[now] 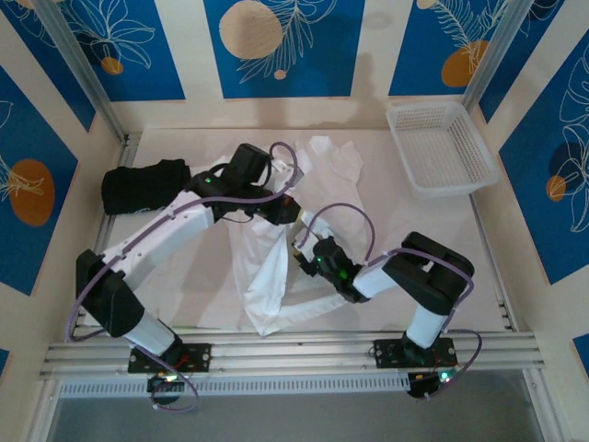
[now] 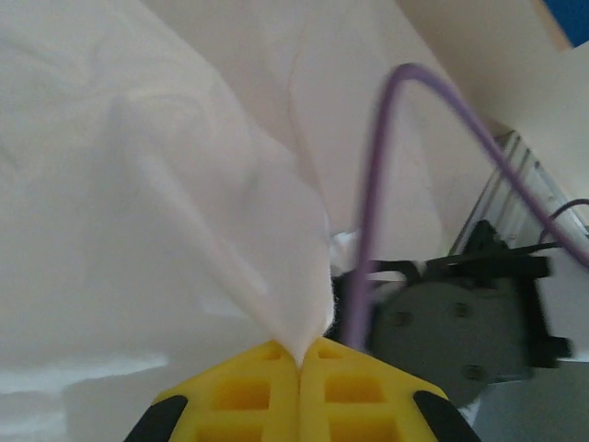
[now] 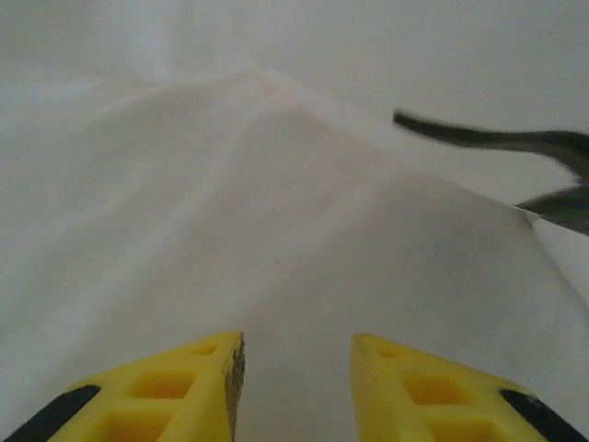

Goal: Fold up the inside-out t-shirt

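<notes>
1. Found the white t-shirt (image 1: 271,276) bunched in the middle of the table (image 1: 433,230), running from a crumpled end near the back wall down to a wider fold close to the near rail.
2. Noted the shirt lying between the black folded garment (image 1: 144,184) on the left and the white basket (image 1: 456,187) at the back right, touching neither.
3. Noted the basket standing upright, open side up, in the back right corner.
4. Located the left gripper (image 1: 293,214) over the middle of the shirt, its arm reaching in from the left base.
5. Saw, from the left wrist, its yellow fingers (image 2: 244,391) pressed together with no gap, pinching a peak of white cloth that fanned up and away from the tips.
6. Recorded a purple cable (image 2: 368,230) arcing across the right of that view, with dark parts of the other arm behind it.
7. Located the right gripper (image 1: 300,250) just beside the left one, on its near side, against the shirt.
8. Saw, from the right wrist, its yellow fingers (image 3: 184,391) standing apart at a moderate gap, with white cloth rising in a soft ridge directly ahead of the tips.
9. Could not tell whether that cloth reached in between the fingers or lay only beyond them; unable to confirm a grip on that side.
</notes>
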{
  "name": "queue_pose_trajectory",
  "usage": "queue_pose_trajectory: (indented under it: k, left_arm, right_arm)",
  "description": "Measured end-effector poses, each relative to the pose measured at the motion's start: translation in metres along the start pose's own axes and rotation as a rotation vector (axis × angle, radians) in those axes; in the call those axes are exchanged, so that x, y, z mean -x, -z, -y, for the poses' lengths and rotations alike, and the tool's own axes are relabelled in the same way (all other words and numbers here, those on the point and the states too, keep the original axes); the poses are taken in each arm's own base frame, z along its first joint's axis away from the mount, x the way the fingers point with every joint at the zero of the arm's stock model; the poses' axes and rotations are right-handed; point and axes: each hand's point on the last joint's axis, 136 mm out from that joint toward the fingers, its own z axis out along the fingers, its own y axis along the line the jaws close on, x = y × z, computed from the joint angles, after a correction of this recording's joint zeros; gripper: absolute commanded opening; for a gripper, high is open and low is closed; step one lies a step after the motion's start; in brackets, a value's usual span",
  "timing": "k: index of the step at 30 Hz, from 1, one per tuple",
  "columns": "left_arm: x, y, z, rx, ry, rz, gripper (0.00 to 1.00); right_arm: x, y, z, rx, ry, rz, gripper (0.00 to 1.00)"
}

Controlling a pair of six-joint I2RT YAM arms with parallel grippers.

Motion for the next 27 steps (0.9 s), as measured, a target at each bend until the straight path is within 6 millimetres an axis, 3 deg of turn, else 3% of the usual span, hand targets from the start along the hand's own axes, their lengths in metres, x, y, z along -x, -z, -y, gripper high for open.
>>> queue_pose_trajectory:
  k: [9,11,16,22,23,27]
  left_arm:
    - [0.056,0.050,0.068,-0.124,-0.124,0.171,0.00]
    - [0.063,0.057,0.085,-0.154,-0.157,0.194,0.00]
    - [0.067,0.069,0.102,-0.192,-0.179,0.214,0.00]
    - [0.082,0.093,0.125,-0.248,-0.204,0.266,0.00]
    - [0.085,0.098,0.129,-0.256,-0.212,0.278,0.00]
    - [0.100,0.128,0.152,-0.298,-0.263,0.345,0.00]
  right_arm:
    - [0.046,-0.058,0.026,-0.109,-0.032,-0.032,0.53]
    - [0.056,-0.073,0.039,-0.138,-0.067,-0.056,0.62]
    - [0.071,-0.106,0.067,-0.196,-0.138,-0.152,0.69]
    - [0.075,-0.136,0.085,-0.232,-0.194,-0.287,0.78]
    - [0.074,-0.138,0.087,-0.236,-0.203,-0.308,0.87]
    - [0.061,-0.143,0.096,-0.243,-0.236,-0.414,0.90]
